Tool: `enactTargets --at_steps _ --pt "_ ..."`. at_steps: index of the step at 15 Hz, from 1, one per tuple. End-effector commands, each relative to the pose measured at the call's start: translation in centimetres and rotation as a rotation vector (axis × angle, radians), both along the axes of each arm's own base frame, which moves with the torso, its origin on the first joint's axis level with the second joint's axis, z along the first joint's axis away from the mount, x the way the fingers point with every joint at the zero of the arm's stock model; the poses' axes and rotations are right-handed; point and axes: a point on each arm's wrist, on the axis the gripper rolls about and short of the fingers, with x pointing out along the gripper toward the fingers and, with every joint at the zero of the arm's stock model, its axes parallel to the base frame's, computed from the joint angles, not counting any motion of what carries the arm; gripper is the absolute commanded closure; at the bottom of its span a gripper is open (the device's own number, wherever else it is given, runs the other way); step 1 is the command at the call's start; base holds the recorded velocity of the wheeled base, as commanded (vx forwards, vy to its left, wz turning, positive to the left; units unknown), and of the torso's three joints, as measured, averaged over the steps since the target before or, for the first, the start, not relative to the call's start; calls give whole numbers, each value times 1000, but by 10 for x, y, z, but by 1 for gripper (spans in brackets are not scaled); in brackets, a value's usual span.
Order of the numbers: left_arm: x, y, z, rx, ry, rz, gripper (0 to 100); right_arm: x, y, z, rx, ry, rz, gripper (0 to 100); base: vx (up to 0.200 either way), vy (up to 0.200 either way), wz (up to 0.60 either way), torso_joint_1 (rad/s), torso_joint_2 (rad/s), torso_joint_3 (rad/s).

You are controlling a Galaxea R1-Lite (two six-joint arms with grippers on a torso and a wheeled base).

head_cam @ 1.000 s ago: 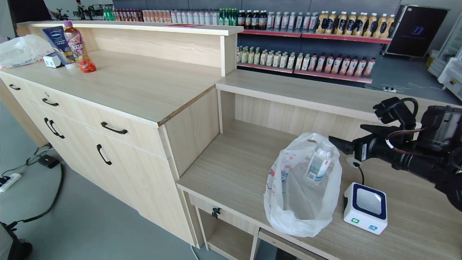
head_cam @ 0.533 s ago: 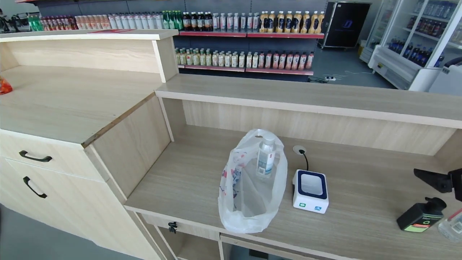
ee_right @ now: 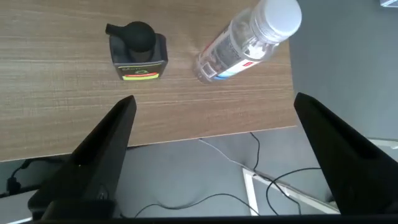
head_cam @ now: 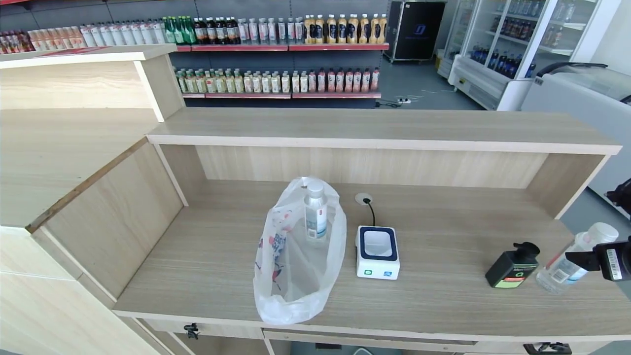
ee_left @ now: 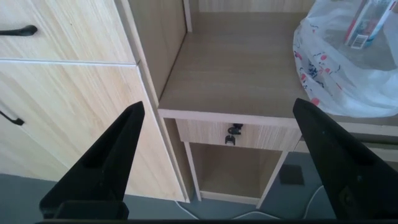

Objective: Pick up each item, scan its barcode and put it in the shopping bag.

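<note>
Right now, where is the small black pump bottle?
The black pump bottle stands on the counter, right side of the head view, between the white scanner and the clear bottle.

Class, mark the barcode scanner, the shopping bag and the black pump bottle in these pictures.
barcode scanner (head_cam: 377, 244): head view, its top window.
shopping bag (head_cam: 273, 276): head view, its left wall.
black pump bottle (head_cam: 512, 272): head view, its body.

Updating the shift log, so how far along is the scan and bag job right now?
Done: one clear bottle stands inside the shopping bag beside the scanner. In hand: nothing; the right gripper is open near the right end of the counter, and the left gripper is open and empty. Left: the black pump bottle and the second clear bottle sit on the counter, not yet bagged.
</note>
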Motion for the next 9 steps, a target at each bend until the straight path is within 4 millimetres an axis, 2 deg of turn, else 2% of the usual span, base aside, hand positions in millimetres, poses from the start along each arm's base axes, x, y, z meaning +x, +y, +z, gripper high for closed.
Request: enactTargets --at_steps 1,9 --pt "0 0 0 0 0 1 0 24 -8 -29 27 84 -4 0 0 0 0 0 0 0" --pt "0 0 0 1 0 1 0 27 -10 -50 8 149 27 0 0 0 0 0 0 0"
